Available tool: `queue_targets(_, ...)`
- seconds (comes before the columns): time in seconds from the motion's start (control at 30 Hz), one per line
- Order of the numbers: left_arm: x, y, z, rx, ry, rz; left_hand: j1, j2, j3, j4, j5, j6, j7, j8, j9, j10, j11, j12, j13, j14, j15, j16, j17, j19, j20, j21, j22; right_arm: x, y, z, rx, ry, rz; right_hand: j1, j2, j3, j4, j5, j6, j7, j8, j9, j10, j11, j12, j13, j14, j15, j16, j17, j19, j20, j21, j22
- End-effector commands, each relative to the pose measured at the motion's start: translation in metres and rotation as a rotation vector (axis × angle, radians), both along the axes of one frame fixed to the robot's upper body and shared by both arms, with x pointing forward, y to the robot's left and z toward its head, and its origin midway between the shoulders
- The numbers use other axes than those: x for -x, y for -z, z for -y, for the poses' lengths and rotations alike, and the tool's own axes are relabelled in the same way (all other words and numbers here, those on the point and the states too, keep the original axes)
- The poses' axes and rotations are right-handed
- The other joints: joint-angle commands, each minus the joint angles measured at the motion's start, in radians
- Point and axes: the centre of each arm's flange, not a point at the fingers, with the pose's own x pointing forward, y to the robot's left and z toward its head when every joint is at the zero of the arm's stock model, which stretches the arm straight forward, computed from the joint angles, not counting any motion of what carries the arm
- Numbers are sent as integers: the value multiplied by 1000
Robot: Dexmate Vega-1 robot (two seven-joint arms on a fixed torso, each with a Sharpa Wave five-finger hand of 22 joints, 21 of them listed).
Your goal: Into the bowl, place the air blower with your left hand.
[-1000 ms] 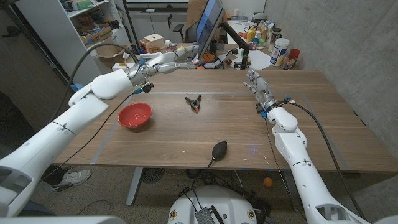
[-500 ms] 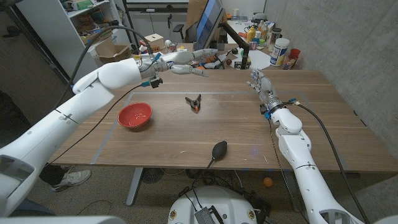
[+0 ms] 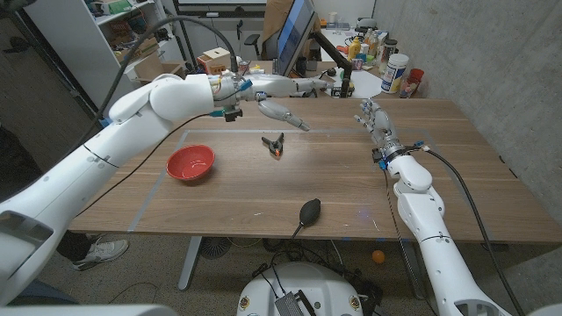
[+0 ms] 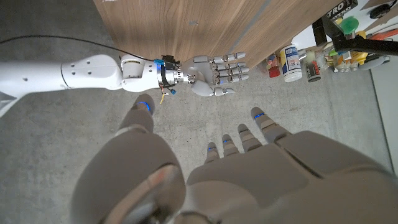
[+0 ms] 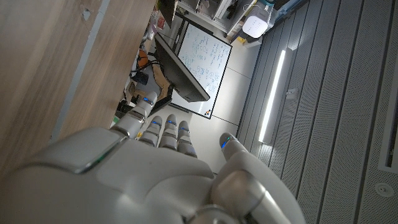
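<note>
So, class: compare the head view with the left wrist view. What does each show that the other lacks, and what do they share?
Head view alone: the red bowl, the black air blower lying near the table's front edge, and a small clamp mid-table.

Left wrist view alone: a close-up of the left hand.

Both: the wooden table, the left hand with fingers apart and holding nothing, the right hand likewise open, and bottles crowded behind the table.
</note>
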Motion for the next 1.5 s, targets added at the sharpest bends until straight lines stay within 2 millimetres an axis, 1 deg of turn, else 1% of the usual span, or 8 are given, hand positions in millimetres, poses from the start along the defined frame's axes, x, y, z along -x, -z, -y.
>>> queue_targets(0.03,26,10,22,-218,-59,239,6,-24,-18,2,18,-159,5,5,3,-18,-2,-4,4,-16,7,-3,4,-5,3,-1,2,-2,6,7,-16,17,-6,-9,11,0,1,5,6,-3,7,6,10,1,7,5,5,-2,7,4,8,-22,7,5)
queue_targets(0.37,38,22,33,-370,-82,417,13,-39,-64,6,56,-198,5,4,8,-59,8,-8,7,-39,17,-3,6,-19,11,-2,3,-7,12,11,-40,30,-10,-10,11,-1,2,5,6,-3,7,6,10,2,7,5,5,-4,7,4,9,-21,7,5)
queue_targets(0.5,36,24,35,-404,-84,484,16,-38,-114,12,97,-271,21,1,16,-107,31,-9,11,-75,28,-5,7,-42,15,-5,4,-8,14,15,-48,37,-12,-10,11,-1,2,6,6,-3,7,6,12,1,7,5,6,-3,7,4,9,-21,7,5)
queue_targets(0.53,36,24,36,-410,-80,487,13,-37,-147,15,123,-331,42,-3,20,-131,42,-7,14,-94,32,-4,8,-55,16,-4,5,-8,14,15,-50,39,-13,-10,11,-1,2,6,7,-3,7,6,12,1,8,5,6,-3,7,4,9,-21,7,5)
queue_targets(0.77,34,29,40,-478,-67,568,1,-35,-215,23,172,-402,77,6,27,-207,29,-11,21,-147,41,-6,10,-99,19,-8,7,-12,13,19,-55,46,-12,-10,12,-1,2,6,7,-4,7,6,12,2,7,5,5,-4,6,4,9,-21,7,5)
queue_targets(1.03,30,42,49,-585,-60,635,-9,-31,-262,28,206,-457,95,8,32,-247,48,-6,24,-190,52,-6,11,-141,25,-11,9,-19,13,22,-61,46,-16,-11,12,-1,3,6,7,-4,7,6,11,1,7,5,5,-4,6,4,9,-21,7,5)
queue_targets(1.37,30,51,60,-593,42,612,-20,-27,-299,34,231,-469,90,15,35,-278,83,-4,27,-207,56,-1,12,-152,31,-4,11,-23,11,27,-54,54,-19,-10,12,-1,2,7,8,-4,7,6,11,1,7,5,7,-3,6,3,8,-21,6,5)
queue_targets(1.5,30,55,65,-590,87,612,-23,-27,-309,36,237,-476,92,15,36,-283,82,-3,28,-218,58,-3,12,-156,32,-3,11,-23,10,29,-50,59,-20,-9,12,-1,2,7,8,-4,7,6,12,2,7,5,6,-4,6,3,9,-21,6,5)
